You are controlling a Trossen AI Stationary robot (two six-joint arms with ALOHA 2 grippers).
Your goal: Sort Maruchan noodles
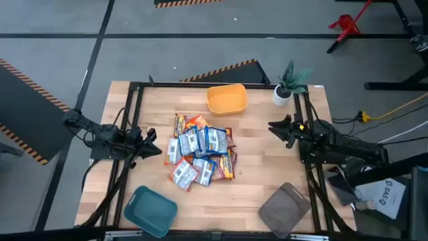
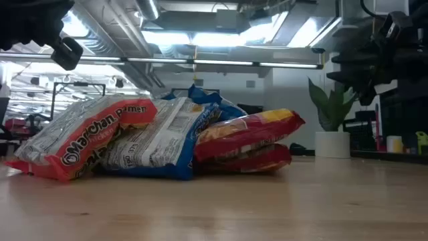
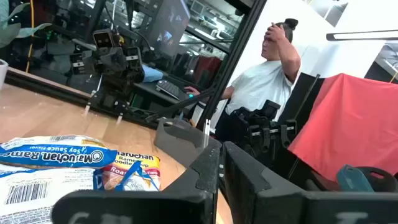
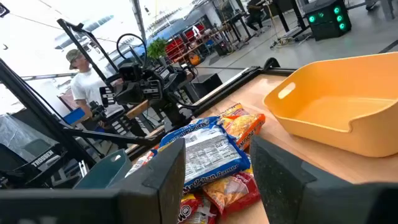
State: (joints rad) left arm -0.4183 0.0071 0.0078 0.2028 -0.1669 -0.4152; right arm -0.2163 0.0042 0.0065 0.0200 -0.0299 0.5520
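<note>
Basically nothing has been sorted yet. The Maruchan noodles [image 1: 200, 157] are all heaped in one pile in the middle of the desk [image 1: 267, 174], blue-white, orange-yellow and red-silver packets mixed and overlapping. All three bins look empty: the orange-yellow bin [image 1: 227, 98] at the far edge, the teal bin [image 1: 150, 209] and the grey bin [image 1: 284, 209] at the near corners, each well apart from the pile.

The left end effector [image 1: 152, 146] is parked just beside the pile's left side with its fingers pressed shut and nothing pinched. The right end effector [image 1: 275, 128] is held off to the right, partly spread, with nothing between its fingers in the wrist view.

So the whole job is judged to be still ahead: every packet still has to be picked out and binned
</note>
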